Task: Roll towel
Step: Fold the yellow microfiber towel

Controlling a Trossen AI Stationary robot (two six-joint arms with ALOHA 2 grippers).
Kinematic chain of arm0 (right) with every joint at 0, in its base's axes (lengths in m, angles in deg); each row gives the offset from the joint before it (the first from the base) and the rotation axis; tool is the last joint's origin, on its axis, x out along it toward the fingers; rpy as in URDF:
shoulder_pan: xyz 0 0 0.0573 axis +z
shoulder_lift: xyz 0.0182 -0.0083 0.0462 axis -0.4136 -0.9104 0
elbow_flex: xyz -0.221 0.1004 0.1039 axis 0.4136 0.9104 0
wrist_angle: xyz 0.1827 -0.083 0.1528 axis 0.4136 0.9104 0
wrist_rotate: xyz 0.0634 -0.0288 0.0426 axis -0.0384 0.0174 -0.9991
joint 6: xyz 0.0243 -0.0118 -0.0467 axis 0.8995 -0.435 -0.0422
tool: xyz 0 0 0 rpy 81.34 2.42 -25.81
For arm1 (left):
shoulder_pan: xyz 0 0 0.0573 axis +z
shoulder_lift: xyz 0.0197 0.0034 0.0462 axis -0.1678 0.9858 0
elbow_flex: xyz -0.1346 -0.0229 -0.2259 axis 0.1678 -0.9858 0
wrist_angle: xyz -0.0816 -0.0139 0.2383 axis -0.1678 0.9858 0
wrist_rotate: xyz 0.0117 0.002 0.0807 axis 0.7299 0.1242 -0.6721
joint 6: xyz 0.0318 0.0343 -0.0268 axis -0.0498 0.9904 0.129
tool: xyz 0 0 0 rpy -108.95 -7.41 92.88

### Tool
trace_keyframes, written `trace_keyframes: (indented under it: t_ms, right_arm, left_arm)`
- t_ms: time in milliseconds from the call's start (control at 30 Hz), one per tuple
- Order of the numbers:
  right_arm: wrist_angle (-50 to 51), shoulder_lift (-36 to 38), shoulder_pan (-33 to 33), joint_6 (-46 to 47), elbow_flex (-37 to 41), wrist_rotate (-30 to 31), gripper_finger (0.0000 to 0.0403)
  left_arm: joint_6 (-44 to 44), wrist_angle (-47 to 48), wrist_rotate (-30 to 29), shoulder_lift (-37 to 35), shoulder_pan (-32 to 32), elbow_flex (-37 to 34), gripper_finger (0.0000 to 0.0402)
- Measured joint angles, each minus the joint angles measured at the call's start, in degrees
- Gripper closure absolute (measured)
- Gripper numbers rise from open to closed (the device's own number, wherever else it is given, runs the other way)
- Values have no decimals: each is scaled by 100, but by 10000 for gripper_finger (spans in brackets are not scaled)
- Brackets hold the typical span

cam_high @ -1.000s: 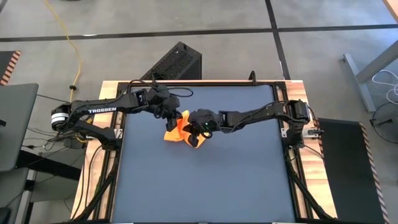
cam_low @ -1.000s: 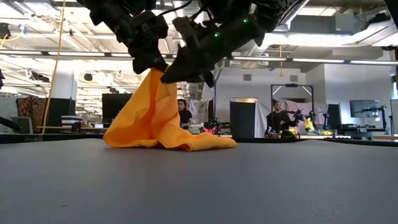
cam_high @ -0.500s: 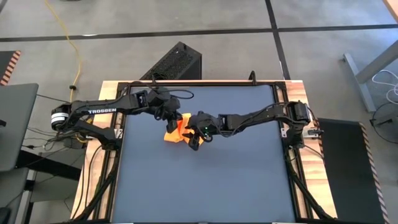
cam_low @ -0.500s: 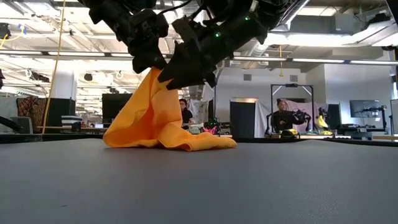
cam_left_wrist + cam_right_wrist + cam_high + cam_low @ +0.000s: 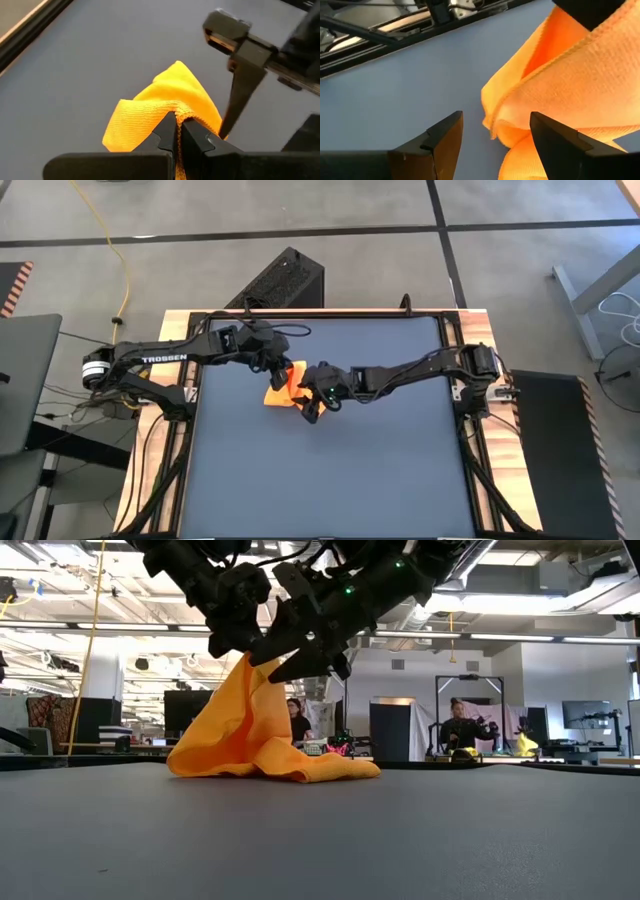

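Observation:
The yellow-orange towel [image 5: 279,393] [image 5: 240,730] stands bunched on the dark blue tabletop [image 5: 340,470], left of centre toward the far edge. Its top is pulled up into a peak. My left gripper [image 5: 284,372] [image 5: 177,125] is shut on that peak. My right gripper [image 5: 312,402] [image 5: 495,132] reaches in from the table's right and stands open just beside the peak. Its two fingers [image 5: 442,135] stand on either side of a hanging fold of the towel [image 5: 492,117]. My left gripper pinches a hemmed edge at the towel's peak [image 5: 186,114] between its two fingertips, slanting down from the table's far left. The towel hangs below the fingers, and its lower folds [image 5: 310,768] lie on the table. My right gripper: one finger [image 5: 557,137] stands close against the cloth; I cannot tell if it touches.
A black box [image 5: 283,280] sits beyond the table's far edge. The table's black frame rails [image 5: 190,410] run along both sides. Bare tabletop [image 5: 330,480] stretches toward the near edge. People [image 5: 462,730] and equipment show in the room behind.
My right gripper has opened and let go of the towel near its peak, staying about where it was. The towel stays hanging from my left gripper, its lower folds still on the table.

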Motion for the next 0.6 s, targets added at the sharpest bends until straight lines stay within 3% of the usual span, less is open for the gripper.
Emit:
trace_keyframes:
  t_ms: [267,600]
  right_arm:
    - [-97,-276,-23,193,6,48,155]
    - [-409,-266,-26,118,4,-227,270]
  left_arm:
    - [-43,17,19,0,-9,0,401]
    - [-37,49,6,0,-9,0,401]
